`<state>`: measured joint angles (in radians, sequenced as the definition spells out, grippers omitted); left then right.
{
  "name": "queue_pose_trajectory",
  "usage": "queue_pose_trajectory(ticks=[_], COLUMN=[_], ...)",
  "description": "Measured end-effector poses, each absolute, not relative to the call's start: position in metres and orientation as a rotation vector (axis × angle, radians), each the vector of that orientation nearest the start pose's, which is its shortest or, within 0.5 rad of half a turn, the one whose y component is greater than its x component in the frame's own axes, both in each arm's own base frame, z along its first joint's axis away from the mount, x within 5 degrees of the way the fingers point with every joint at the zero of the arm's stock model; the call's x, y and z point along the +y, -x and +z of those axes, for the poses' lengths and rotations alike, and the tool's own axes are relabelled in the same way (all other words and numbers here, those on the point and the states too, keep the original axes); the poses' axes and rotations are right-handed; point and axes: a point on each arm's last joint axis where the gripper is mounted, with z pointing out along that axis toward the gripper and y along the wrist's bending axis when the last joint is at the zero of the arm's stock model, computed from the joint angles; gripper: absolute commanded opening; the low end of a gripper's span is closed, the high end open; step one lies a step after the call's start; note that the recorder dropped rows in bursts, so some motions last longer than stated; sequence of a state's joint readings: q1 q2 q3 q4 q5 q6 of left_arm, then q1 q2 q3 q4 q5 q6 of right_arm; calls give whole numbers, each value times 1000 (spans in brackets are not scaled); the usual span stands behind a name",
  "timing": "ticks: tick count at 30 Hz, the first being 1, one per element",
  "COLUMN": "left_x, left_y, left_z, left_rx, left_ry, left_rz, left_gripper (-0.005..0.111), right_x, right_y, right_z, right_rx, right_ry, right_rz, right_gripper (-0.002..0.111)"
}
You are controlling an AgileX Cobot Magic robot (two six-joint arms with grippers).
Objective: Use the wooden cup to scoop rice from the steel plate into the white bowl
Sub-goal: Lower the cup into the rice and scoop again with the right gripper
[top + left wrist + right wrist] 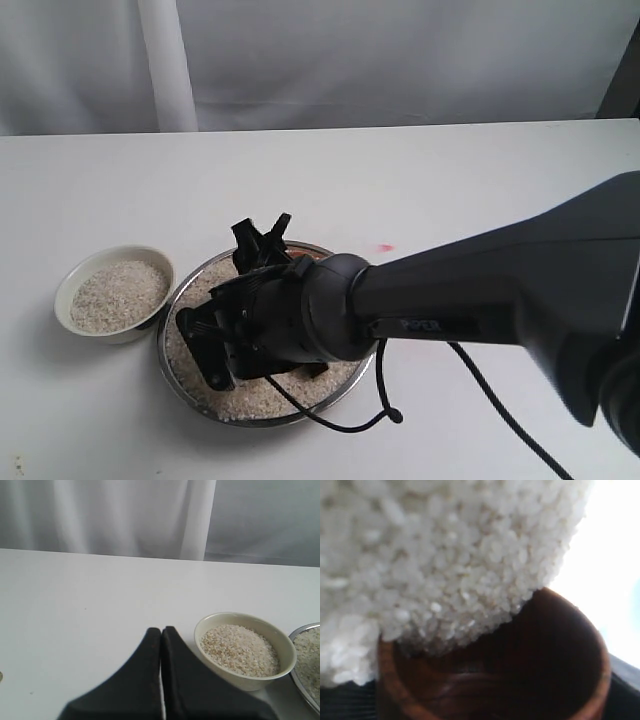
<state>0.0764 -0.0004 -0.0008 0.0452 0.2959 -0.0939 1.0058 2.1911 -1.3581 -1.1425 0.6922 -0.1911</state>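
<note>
The right gripper [213,352] reaches in from 3 o'clock and hangs low over the steel plate [162,365], which sits on the white table [480,190]. Its jaws stand wide, clamped around the wooden cup [520,655]. In the right wrist view the cup lies tipped, its dark mouth pressed against a bank of rice [445,555], with grains spilling over the rim. The arm hides the cup in the exterior view. The white bowl [110,335] stands just beside the plate at its 9 o'clock, touching its rim and holding a mound of grains. The left gripper [161,630] has its 2 fingers pressed together, holding nothing, with the bowl near it.
</note>
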Motion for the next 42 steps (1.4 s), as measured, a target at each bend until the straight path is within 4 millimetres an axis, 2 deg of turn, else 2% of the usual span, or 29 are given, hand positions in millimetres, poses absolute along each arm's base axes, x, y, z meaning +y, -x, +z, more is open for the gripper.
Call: queue_pose_trajectory(ticks=[8, 19, 34, 42], left_x=[5, 5, 5, 5], left_y=[-54, -54, -54, -54], left_z=[187, 187, 187, 187], left_rx=[1774, 1774, 1774, 1774], left_ry=[122, 122, 122, 122], left_rz=[30, 30, 30, 30], left_gripper=[0, 0, 0, 0], right_x=[340, 344, 338, 342], right_y=[-270, -265, -273, -271], right_z=[118, 119, 119, 119], right_rx=[1396, 1466, 1655, 1713], right_ry=[2164, 2120, 1995, 1934], right_rz=[-733, -605, -418, -308], right_gripper=[0, 0, 0, 0])
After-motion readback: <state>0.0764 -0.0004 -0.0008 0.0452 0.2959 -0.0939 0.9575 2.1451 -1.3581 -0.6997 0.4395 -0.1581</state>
